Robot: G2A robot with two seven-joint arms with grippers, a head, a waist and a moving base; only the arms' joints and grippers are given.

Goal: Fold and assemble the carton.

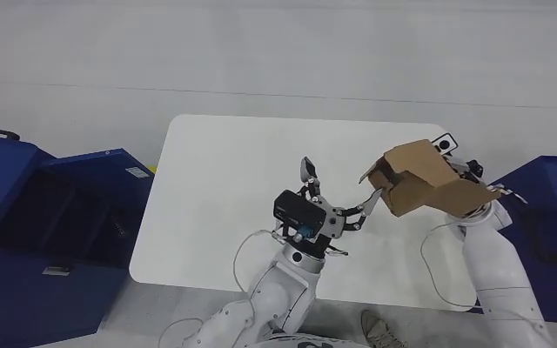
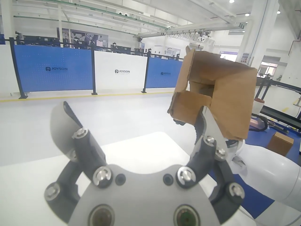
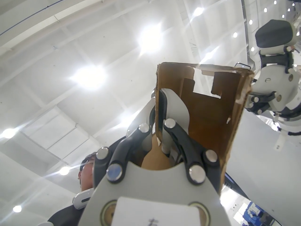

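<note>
Brown cardboard carton (image 1: 422, 178): right wrist view shows my right gripper (image 3: 159, 99) pinching its wall; top view, my left gripper (image 1: 341, 181) spread wide.

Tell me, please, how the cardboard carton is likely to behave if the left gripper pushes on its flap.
The carton is probably light: the right gripper holds it aloft by one wall. Its flap would likely bend at the crease rather than resist. Held on one wall, the open shell may skew or twist under a push from the left gripper.
</note>
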